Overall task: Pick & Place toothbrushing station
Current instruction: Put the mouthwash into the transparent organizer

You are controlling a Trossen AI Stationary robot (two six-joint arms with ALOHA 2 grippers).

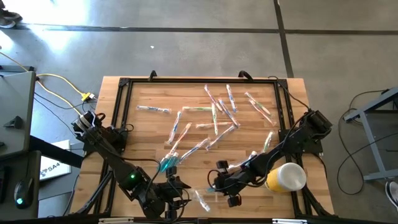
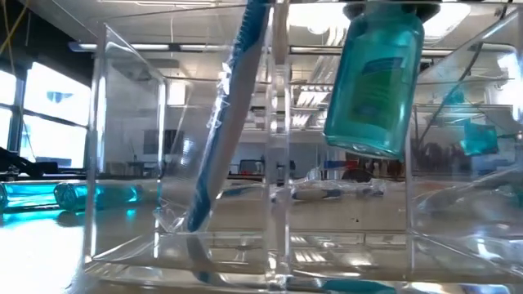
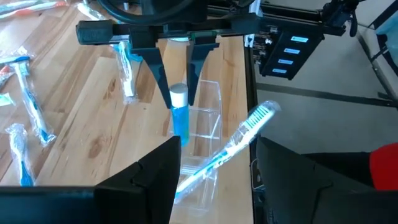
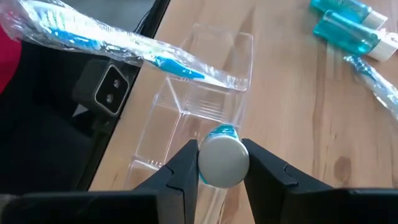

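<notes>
So right pincer is gripping the mouthwash bottle; lower it straight into the clear organizer, left pincer is loose.

Only "SA4" can be read, on a white sheet beside the tabletop; the teal plastic bottle's label is illegible.

Both arms are stretched in toward the near-middle of the table. Right gripper points down, fingers pinched on something. Left gripper sits just beside it, fingers spread apart, empty.
</notes>
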